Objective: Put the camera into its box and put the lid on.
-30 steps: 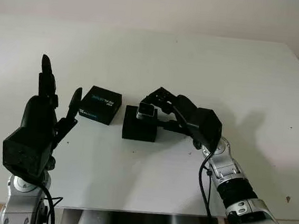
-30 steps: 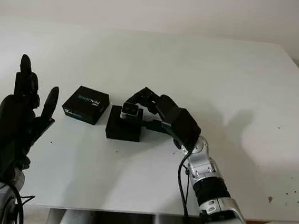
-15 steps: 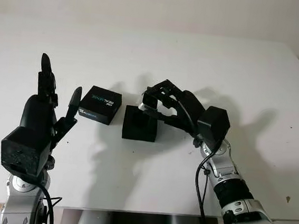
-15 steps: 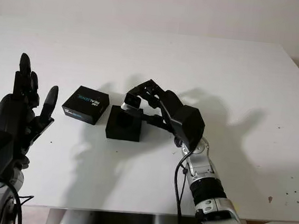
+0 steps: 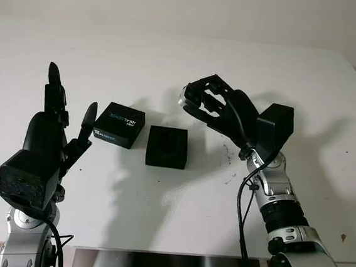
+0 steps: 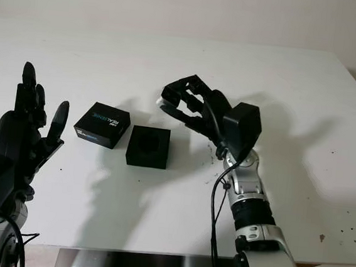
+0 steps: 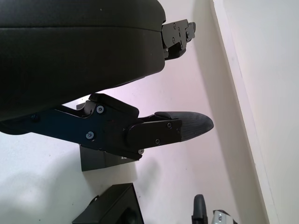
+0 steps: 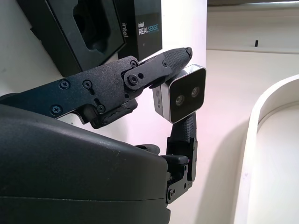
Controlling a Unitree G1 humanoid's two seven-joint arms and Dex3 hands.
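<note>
Above the white counter (image 5: 284, 74), the right hand (image 5: 215, 105) is raised, its fingers (image 8: 154, 67) curled around the small silver camera (image 8: 180, 93), held in the air beyond and to the right of the open black box (image 5: 166, 146). The lid (image 5: 119, 125) lies just beside the box on its left. The left hand (image 5: 55, 131) is open, upright at the counter's near left.

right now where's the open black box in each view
Left eye view: open box, mid-table, nearer than the right robot hand holding the camera.
Right eye view: same place.
Left wrist view: at the bottom edge, below the lid.
Right wrist view: behind the fingers.
Shared landmark: the printed lid beside it.
</note>
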